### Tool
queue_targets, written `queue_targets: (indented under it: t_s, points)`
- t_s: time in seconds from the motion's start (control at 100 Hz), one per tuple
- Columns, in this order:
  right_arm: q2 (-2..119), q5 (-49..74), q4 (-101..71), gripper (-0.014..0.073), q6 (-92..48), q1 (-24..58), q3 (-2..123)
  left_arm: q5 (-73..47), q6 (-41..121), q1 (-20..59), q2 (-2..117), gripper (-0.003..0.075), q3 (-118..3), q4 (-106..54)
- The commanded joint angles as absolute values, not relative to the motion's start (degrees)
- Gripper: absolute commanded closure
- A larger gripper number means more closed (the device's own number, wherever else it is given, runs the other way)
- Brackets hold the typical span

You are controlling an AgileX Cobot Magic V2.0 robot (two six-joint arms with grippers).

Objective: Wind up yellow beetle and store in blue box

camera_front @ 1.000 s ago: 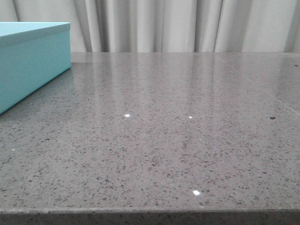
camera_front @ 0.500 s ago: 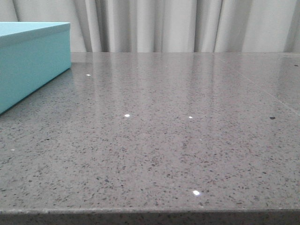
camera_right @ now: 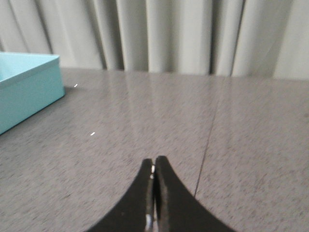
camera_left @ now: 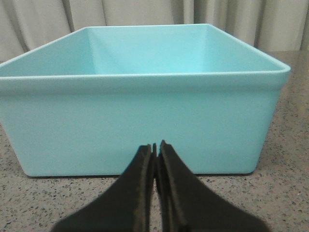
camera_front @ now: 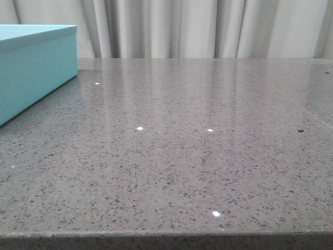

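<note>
The blue box stands at the far left of the grey speckled table in the front view. It fills the left wrist view, open at the top, and its inside as far as seen is bare. My left gripper is shut and empty, close in front of the box's near wall. My right gripper is shut and empty above bare table, with the box off to its side. The yellow beetle is out of view in all frames. Neither gripper shows in the front view.
The grey speckled table has its front edge at the bottom of the front view. A thin seam runs across the tabletop near my right gripper. Pale curtains hang behind the table.
The front view has shifted very slightly; nothing on the table has moved.
</note>
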State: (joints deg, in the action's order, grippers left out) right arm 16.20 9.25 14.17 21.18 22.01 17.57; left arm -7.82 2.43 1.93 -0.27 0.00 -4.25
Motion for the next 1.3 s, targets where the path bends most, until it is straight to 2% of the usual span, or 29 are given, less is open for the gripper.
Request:
queue_targets:
  t_s: [0.0, 0.19, 0.52, 0.62, 0.81, 1.29]
  points:
    - [15.74, -2.01, 12.12, 0.0662, 16.04, 18.31, 16.44, -3.40, 1.78, 2.29, -2.14, 0.0739, 1.26, -4.25]
    - [11.84, -6.59, 3.79, 0.0662, 4.99, 11.44, 11.70, -3.40, 1.78, 2.29, -2.14, 0.0739, 1.26, -4.25]
    - [0.08, -6.53, 3.80, 0.0662, 6.09, 2.09, 2.08, -3.40, 1.78, 2.29, -2.14, 0.0739, 1.26, -4.25]
    - [-1.83, -7.11, 3.80, 0.0662, 8.45, 1.16, -0.91, -3.40, 1.78, 2.29, -2.14, 0.0738, 1.26, -4.25]
    - [-1.87, -0.83, 3.80, 0.0662, 8.94, 1.16, -0.76, -3.40, 1.78, 2.29, -2.14, 0.0739, 1.26, -4.25]
    - [-1.87, -0.32, 3.80, 0.0662, 8.94, 1.16, -0.76, -3.40, 1.78, 2.29, -2.14, 0.0739, 1.26, -4.25]
